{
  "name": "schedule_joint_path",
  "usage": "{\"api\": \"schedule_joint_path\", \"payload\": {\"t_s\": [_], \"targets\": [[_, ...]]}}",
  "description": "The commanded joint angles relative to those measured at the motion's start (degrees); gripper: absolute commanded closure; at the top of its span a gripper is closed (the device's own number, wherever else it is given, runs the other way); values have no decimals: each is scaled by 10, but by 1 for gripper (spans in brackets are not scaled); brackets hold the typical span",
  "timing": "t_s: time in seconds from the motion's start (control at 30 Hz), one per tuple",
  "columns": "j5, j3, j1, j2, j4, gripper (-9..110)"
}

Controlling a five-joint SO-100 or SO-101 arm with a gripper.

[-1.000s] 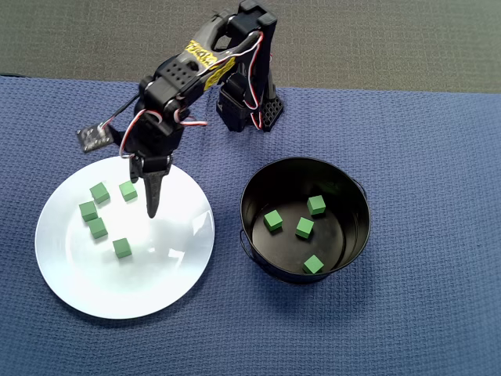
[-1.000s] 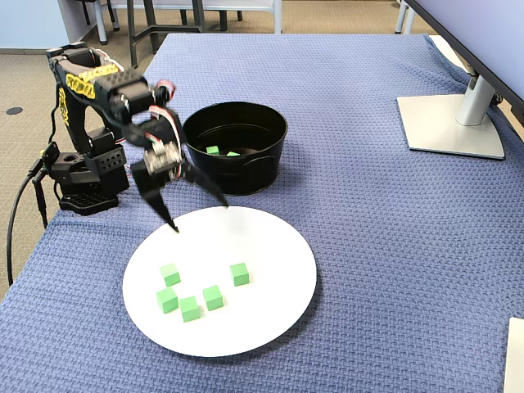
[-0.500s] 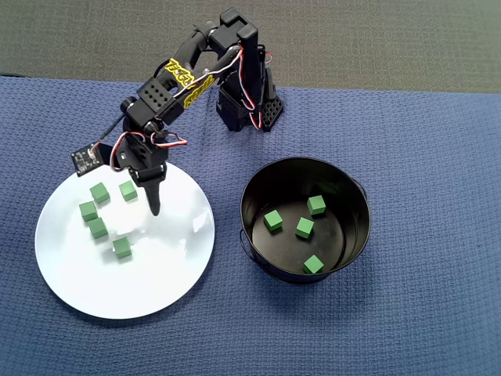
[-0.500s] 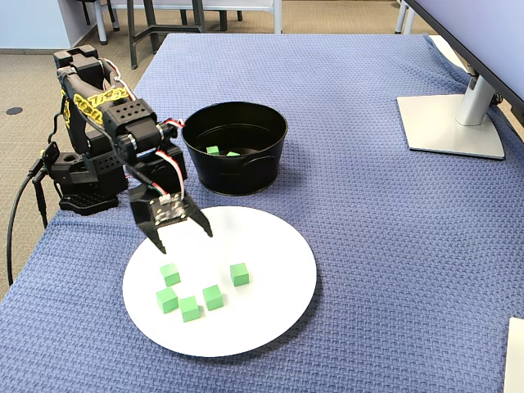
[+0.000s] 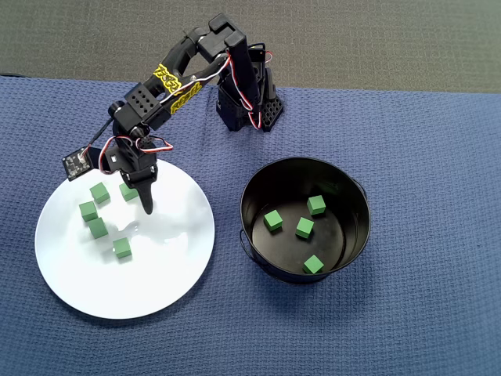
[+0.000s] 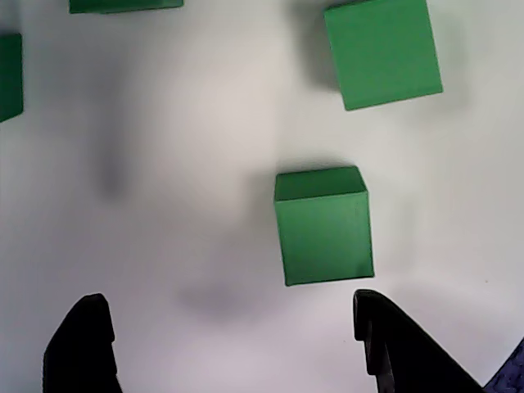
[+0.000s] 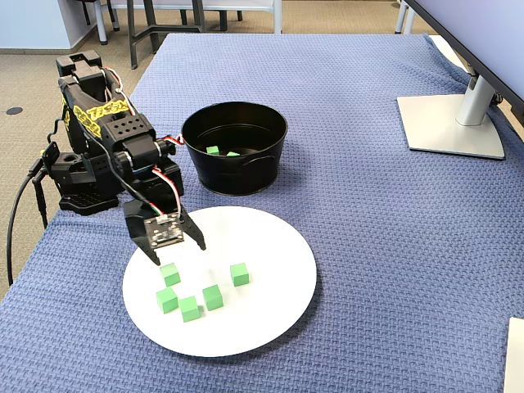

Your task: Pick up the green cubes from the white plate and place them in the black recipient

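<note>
Blue woven cloth [image 5: 438, 196] covers the desk from edge to edge. A monitor foot [image 7: 452, 123] stands near the cloth's right edge in the fixed view.

The arm [image 5: 176, 78] is based at the far edge of the cloth in the overhead view and leans out over the upper rim of the white plate [image 5: 156, 274]. The white plate lies toward the left edge of the cloth in the overhead view. The black recipient [image 5: 254, 235] sits just beside the plate, to its right, the two apart.

The gripper [image 7: 176, 252] is held spread, with both black fingertips [image 6: 82, 344] down close over the plate surface. In the wrist view one cube [image 6: 323, 225] lies just ahead of the gap between the tips, nearer the right tip; contact cannot be told.

Five green cubes [image 5: 98, 228] rest on the left part of the plate in the overhead view, one partly hidden by the gripper. Four more cubes [image 5: 304, 228] lie on the recipient's floor, well apart from one another.
</note>
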Motion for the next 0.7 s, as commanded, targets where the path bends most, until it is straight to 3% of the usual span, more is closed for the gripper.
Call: {"api": "schedule_joint_path", "payload": {"t_s": [0.0,0.67], "targets": [[-24,-46,9,-4,12,69],[-69,-119,49,-67,25,70]]}}
